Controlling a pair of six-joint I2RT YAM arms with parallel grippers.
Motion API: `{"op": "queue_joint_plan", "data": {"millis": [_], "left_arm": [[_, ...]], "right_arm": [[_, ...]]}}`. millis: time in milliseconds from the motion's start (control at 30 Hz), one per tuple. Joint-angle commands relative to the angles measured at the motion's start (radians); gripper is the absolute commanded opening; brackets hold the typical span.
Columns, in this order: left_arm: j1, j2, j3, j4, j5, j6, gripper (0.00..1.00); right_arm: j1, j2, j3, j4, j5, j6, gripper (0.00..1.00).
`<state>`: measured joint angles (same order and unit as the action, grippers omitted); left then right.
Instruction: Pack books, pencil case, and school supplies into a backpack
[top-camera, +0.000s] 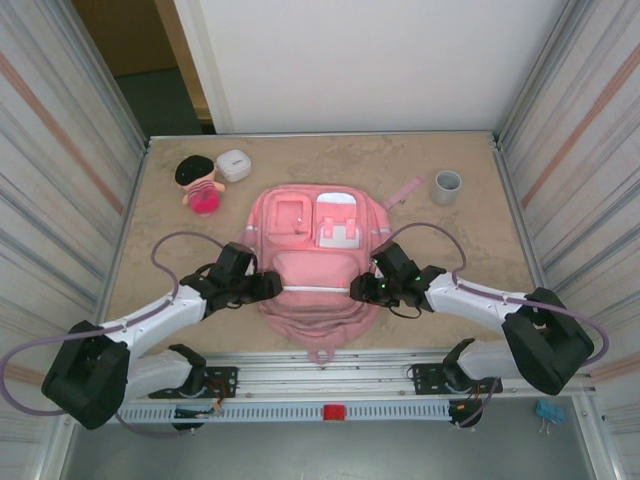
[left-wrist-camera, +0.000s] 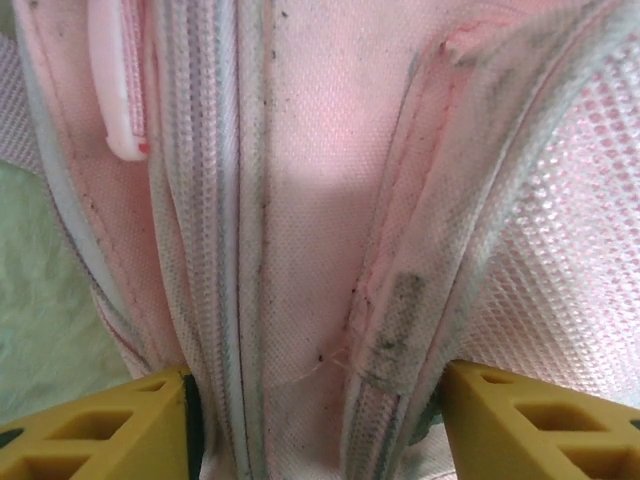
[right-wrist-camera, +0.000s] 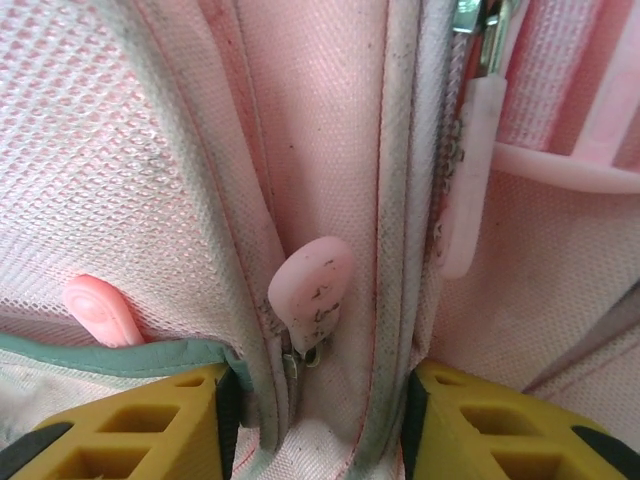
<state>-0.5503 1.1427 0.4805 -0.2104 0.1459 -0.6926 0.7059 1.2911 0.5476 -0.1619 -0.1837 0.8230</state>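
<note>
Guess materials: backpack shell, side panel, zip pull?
Backpack shell: matte woven fabric, weave visible, maybe nylon or canvas. Side panel: open mesh, grid of holes. Zip pull: likely soft plastic or rubber, smooth, rounded, scuffed dark.

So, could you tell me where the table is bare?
Bare table: along the far edge between the white box and the grey cup, and down the right side below that cup. Crowded: the far-left corner by the doll, and beside the backpack, where the left gripper and right gripper sit.
</note>
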Motion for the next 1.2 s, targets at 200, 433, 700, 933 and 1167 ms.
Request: {"op": "queue_joint_plan", "data": {"millis": [200, 433, 700, 933, 1167], "left_arm": [[0.001, 0.097, 0.058, 0.044, -0.049, 0.041, 0.63], [0.098, 0.306, 0.233, 0.098, 0.021, 0.097, 0.65], [0.148, 0.522, 0.397, 0.121, 0.071, 0.124, 0.65], [0.156, 0.624, 0.441, 0.150, 0.069, 0.113, 0.66], [0.158, 0.515, 0.490, 0.067, 0.031, 0.131, 0.72]], "right_arm": [[-0.136, 0.037, 0.014, 0.038, 0.037, -0.059, 0.43], [-0.256, 0.151, 0.112, 0.079, -0.020, -0.141, 0.43], [-0.362, 0.340, 0.211, 0.162, -0.102, -0.184, 0.44], [-0.365, 0.400, 0.270, 0.147, -0.109, -0.221, 0.46], [-0.366, 0.283, 0.303, 0.048, -0.085, -0.249, 0.53]]}}
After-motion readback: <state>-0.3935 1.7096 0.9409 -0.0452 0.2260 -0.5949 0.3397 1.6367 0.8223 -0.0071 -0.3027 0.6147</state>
